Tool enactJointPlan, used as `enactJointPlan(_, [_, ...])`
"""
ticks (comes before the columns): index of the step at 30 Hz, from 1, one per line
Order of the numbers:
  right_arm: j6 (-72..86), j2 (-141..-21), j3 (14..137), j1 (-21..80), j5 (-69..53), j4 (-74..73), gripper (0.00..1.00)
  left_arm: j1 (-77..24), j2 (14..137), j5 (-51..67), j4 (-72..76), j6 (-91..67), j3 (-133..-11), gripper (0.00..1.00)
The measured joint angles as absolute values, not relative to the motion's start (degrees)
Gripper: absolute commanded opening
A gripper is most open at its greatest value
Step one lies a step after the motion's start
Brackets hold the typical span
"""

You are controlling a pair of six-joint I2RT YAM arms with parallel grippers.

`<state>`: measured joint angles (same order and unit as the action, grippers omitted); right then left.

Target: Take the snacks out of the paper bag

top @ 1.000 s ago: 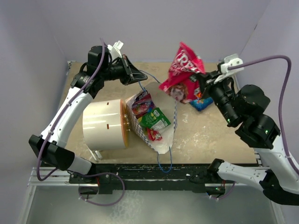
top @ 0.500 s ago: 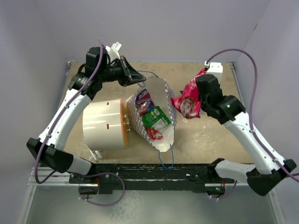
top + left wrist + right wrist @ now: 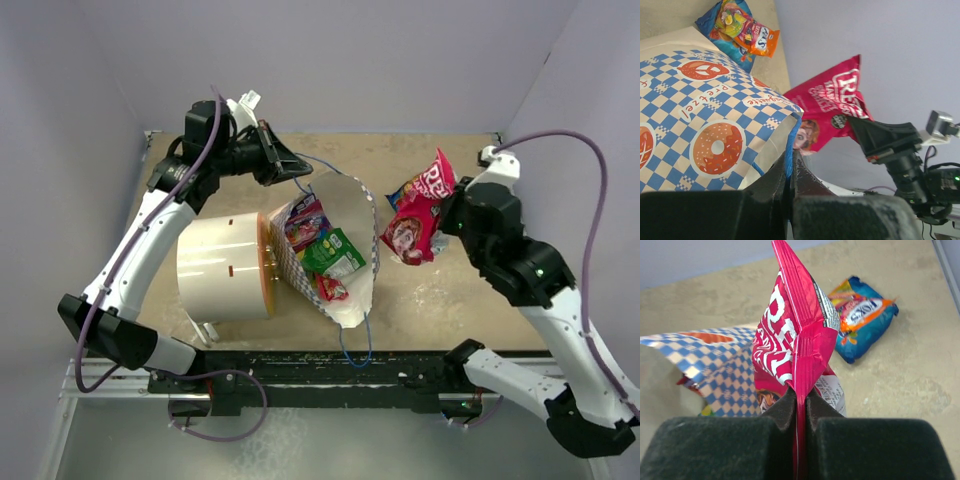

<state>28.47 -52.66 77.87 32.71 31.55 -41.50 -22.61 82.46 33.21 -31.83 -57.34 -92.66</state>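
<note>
Tan tabletop (image 3: 455, 295), lilac walls (image 3: 350, 60). My right gripper (image 3: 799, 401) clamps the pink packet (image 3: 418, 212), held clear, right of the paper bag (image 3: 348, 212). Left gripper (image 3: 790, 172) pinches the bag's cord. Step: unloading. Next I'd set it by the blue-and-orange packet (image 3: 865, 315); more snacks (image 3: 330, 255) lie inside.

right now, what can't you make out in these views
- Top view: what lies deep in the paper bag; its wall and the upper packets hide it.
- Top view: blue-and-orange packet, hidden behind the pink packet.
- Right wrist: pink packet's lower edge, hidden between the right fingers.
- Left wrist: bag's inside; only its outside shows.
</note>
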Motion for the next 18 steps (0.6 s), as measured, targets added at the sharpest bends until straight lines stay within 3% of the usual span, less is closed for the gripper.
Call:
enactJointPlan(8, [38.9, -57.8, 60.8, 30.0, 32.3, -40.0, 0.0, -22.6, 82.6, 33.6, -32.2, -57.2, -92.7, 0.0])
enactJointPlan(13, [47.5, -55.9, 49.1, 20.6, 28.5, -36.4, 0.0, -22.6, 82.6, 33.7, -32.3, -57.2, -92.7, 0.0])
enactJointPlan(18, [49.6, -56.0, 44.9, 10.3, 24.9, -32.3, 0.0, -22.6, 82.4, 33.9, -32.3, -57.2, -92.7, 0.0])
